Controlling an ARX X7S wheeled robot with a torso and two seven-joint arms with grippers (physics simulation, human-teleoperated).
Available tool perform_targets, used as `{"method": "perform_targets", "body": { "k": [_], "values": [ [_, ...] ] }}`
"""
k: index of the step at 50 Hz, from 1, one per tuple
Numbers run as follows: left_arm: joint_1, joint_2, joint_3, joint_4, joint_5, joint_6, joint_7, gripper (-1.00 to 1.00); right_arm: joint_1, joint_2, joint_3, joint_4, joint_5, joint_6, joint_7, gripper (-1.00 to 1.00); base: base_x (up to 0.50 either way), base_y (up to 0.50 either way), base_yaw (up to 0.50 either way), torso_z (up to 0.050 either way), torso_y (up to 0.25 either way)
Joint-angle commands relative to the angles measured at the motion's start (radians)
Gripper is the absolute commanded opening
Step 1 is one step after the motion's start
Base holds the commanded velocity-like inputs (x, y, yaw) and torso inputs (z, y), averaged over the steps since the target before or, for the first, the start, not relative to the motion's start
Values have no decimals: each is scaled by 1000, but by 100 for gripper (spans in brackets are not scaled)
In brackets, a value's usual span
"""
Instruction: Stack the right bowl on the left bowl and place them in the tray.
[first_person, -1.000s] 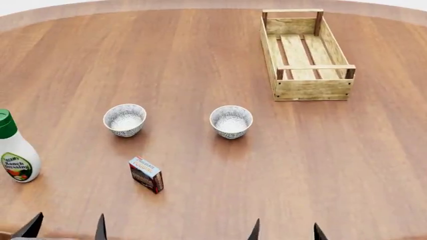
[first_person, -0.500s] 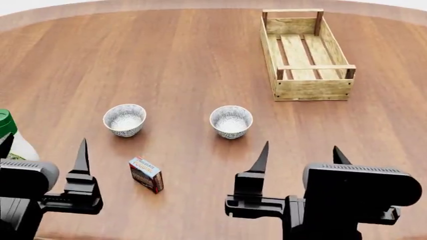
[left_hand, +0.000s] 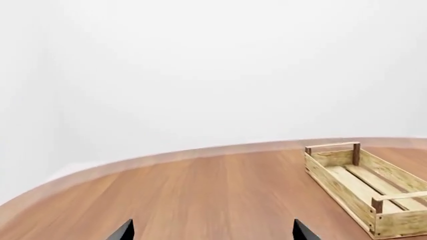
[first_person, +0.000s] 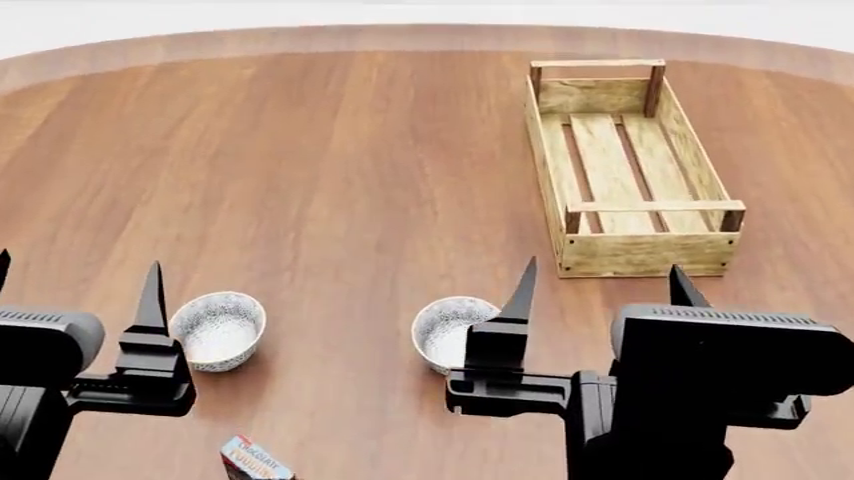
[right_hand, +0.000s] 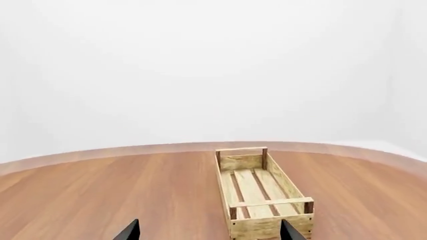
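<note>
In the head view two small patterned bowls stand on the wooden table. The left bowl (first_person: 218, 330) is in full view. The right bowl (first_person: 445, 333) is partly hidden behind a finger of my right gripper (first_person: 603, 285). The tray (first_person: 627, 165), a light-wood slatted crate, stands empty at the far right. My left gripper (first_person: 76, 280) and my right gripper are both open, empty and raised above the near table, on the near side of the bowls. The tray also shows in the left wrist view (left_hand: 363, 187) and the right wrist view (right_hand: 263, 195), beyond each open gripper (left_hand: 212, 231) (right_hand: 210, 231).
A small red-and-blue box (first_person: 254, 460) lies near the front edge, between the arms and nearer than the left bowl. The round table's far edge (first_person: 400, 35) curves across the back.
Both arms have risen into view with open jaws. The view has shifted, so the bowls and tray sit lower in the picture. The dressing bottle at the left is out of view.
</note>
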Motion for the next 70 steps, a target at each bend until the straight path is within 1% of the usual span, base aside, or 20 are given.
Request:
{"method": "perform_targets", "body": {
  "k": [1, 50, 52, 60, 62, 65, 67, 68, 69, 70],
  "values": [
    [5, 16, -25, -15, 13, 17, 18, 100, 1, -14, 14, 3, -13, -8, -21, 100, 500, 0, 0, 0, 0],
    [10, -2, -13, -23, -13, 35, -7, 100, 11, 4, -4, 13, 30, -13, 1, 100, 500, 0, 0, 0, 1],
    [10, -2, -14, -22, -15, 35, -8, 100, 10, -2, 10, 13, 58, 2, -10, 100, 94, 0, 0, 0, 0],
    [7, -5, -16, -19, -22, 32, -13, 100, 19, 4, 6, 18, 66, 18, -3, 100, 0, 0, 0, 0, 1],
    [6, -7, -13, -17, -23, 29, -14, 100, 31, 5, 12, 17, 85, 58, -2, 100, 0, 0, 0, 0, 0],
    [1, -12, -19, -2, -29, 13, -14, 100, 106, -23, 93, 8, 198, 261, 7, 100, 0, 0, 0, 0, 0],
    [0, -16, -21, 6, -31, 6, -16, 100, 155, -35, 132, 9, 233, 341, 21, 100, 0, 0, 0, 0, 0],
    [0, -16, -21, 6, -32, 6, -16, 100, 156, -35, 133, 7, 235, 343, 22, 100, 0, 0, 0, 0, 0],
    [1, -22, -30, 16, -33, -1, -17, 100, 272, -67, 222, 33, 303, 493, 34, 100, 0, 0, 0, 0, 0],
    [0, -23, -33, 18, -35, -3, -18, 100, 293, -64, 224, 32, 308, 578, 49, 100, 0, 0, 0, 0, 0]
  ]
}}
